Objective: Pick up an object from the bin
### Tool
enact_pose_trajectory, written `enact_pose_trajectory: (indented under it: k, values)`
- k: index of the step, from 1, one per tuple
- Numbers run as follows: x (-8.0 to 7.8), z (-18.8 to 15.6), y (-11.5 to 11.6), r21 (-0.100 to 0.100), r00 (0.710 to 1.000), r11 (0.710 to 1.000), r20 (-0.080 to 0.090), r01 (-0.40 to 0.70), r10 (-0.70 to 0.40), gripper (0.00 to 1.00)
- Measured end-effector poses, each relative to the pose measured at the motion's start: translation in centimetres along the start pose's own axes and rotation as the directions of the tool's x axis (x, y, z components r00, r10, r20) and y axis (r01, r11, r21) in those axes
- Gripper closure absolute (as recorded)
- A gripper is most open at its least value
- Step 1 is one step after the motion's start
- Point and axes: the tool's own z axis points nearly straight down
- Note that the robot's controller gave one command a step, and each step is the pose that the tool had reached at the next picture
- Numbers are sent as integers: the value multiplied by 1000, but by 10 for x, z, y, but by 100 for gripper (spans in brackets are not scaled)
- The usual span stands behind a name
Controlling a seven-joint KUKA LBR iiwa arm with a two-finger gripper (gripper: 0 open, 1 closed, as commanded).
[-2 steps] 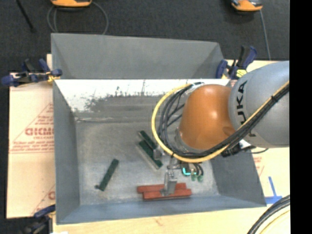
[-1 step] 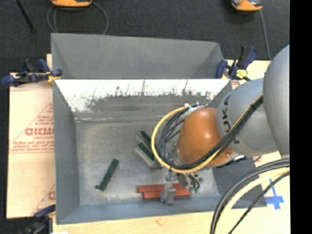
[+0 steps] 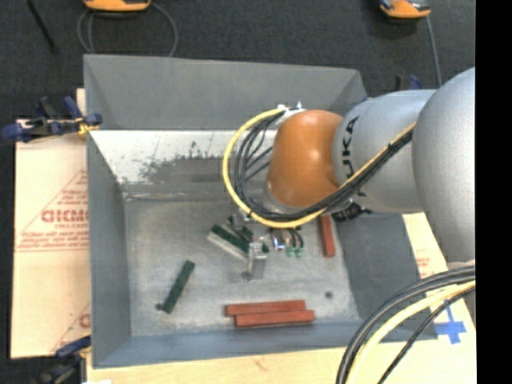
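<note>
**Operator:** State of the end effector?

**Technician:** The gripper (image 3: 254, 256) sits low over the middle of the bin (image 3: 108, 254), beneath the arm's orange cover (image 3: 302, 166). I cannot tell how far open it is or whether it has hold of anything.

**Operator:** Location of the target?

**Technician:** Most likely the dark green block (image 3: 229, 234), lying tilted on the floor just left of the gripper (contact cannot be confirmed).

**Operator:** Recommended procedure?

**Technician:** Centre over the block. Align the closing direction across its narrow side, close, then lift straight up.

**Operator:** Obstructions?

**Technician:** None judged critical. The short red-brown bar (image 3: 326, 236) lies near on the right, so avoid drifting that way. The green bar (image 3: 176, 286) lies well apart at the near left. The two long red-brown bars (image 3: 269, 313) lie side by side by the near wall, clear of the lift path.
</note>
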Motion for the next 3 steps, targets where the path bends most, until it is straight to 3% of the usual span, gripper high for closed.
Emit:
enact_pose_trajectory:
  k: [1,2,3]
  values:
    - [-36,2,-28,3,994,994,-5,-106,106,0]
    - [-20,33,-8,5,947,947,-11,-321,321,0]
    - [-21,33,-8,5,947,947,-9,-320,320,0]
